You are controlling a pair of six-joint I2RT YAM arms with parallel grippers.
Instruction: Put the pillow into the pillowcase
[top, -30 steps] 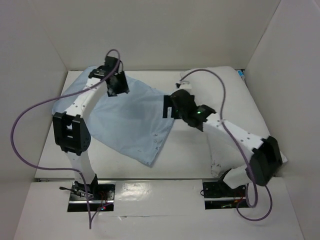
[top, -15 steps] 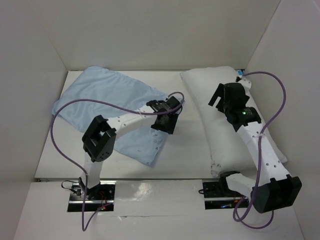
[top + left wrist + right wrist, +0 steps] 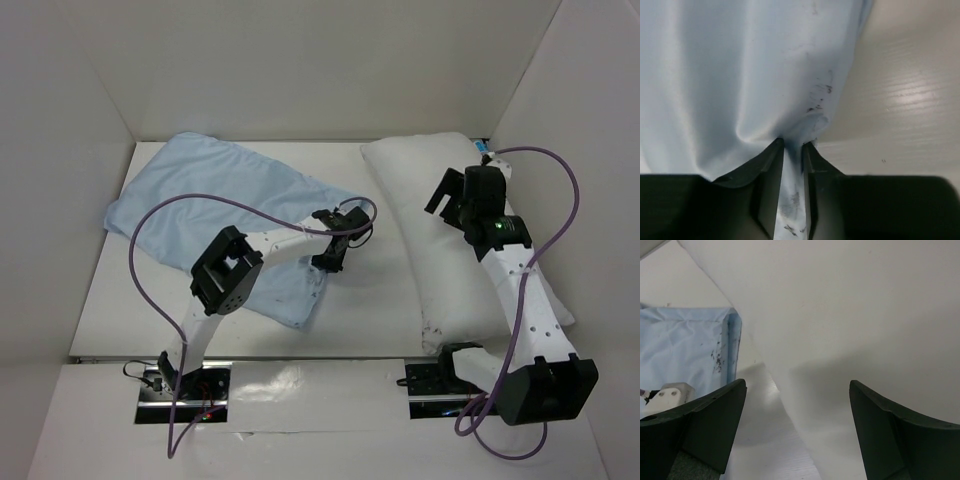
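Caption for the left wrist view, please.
Left gripper shut on a bunched fold of the pillowcase, white table showing at right.

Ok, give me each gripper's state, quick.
Left gripper: shut on the pillowcase, pinching its edge.
Right gripper: open over the pillow, holding nothing.

With the top camera you are looking down from above and behind the arm bases, taking in the whole counter (image 3: 380,300). The left wrist camera is sitting very close over the pillowcase (image 3: 740,75), looking past its own jaws at cloth and a strip of counter. The right wrist camera is facing the pillow (image 3: 865,315) from nearby, between its jaws, and is catching the pillowcase's edge at left, sharing it with both other views.
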